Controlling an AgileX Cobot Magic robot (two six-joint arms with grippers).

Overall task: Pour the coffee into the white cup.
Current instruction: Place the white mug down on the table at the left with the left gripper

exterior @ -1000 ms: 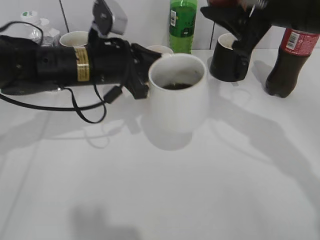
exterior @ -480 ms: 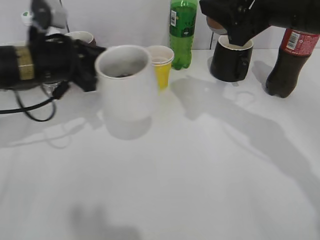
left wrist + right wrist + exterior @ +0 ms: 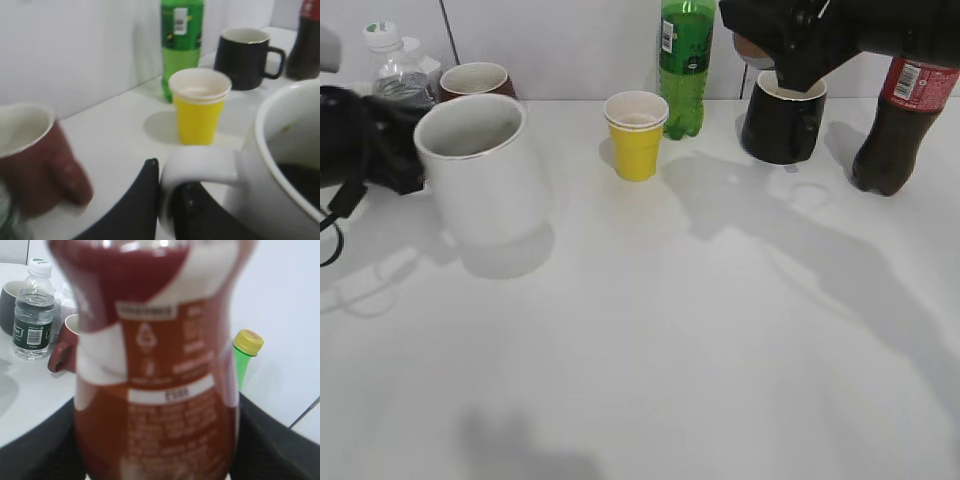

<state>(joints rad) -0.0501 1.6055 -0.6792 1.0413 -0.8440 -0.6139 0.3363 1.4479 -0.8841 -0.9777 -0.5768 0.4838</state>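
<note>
The white cup (image 3: 480,170) is at the left of the exterior view, held well above the table. My left gripper (image 3: 412,165) is shut on its handle (image 3: 200,165); the left wrist view shows my left gripper (image 3: 167,200) pinching the handle, one finger inside the loop. Dark liquid (image 3: 300,180) lies in the cup. My right gripper (image 3: 790,45) is shut on the coffee bottle (image 3: 155,390), held at the top right over the dark mug (image 3: 783,120). In the exterior view only a brown bit of the bottle (image 3: 752,48) shows.
A yellow paper cup (image 3: 636,135) and a green bottle (image 3: 684,60) stand at the back middle. A cola bottle (image 3: 895,120) stands at the right. A water bottle (image 3: 395,70) and a red-brown mug (image 3: 475,80) stand at the back left, close behind the white cup.
My left gripper has carried the white cup from the middle of the table to the far left. The right arm with the bottle has barely moved over the last half second.
</note>
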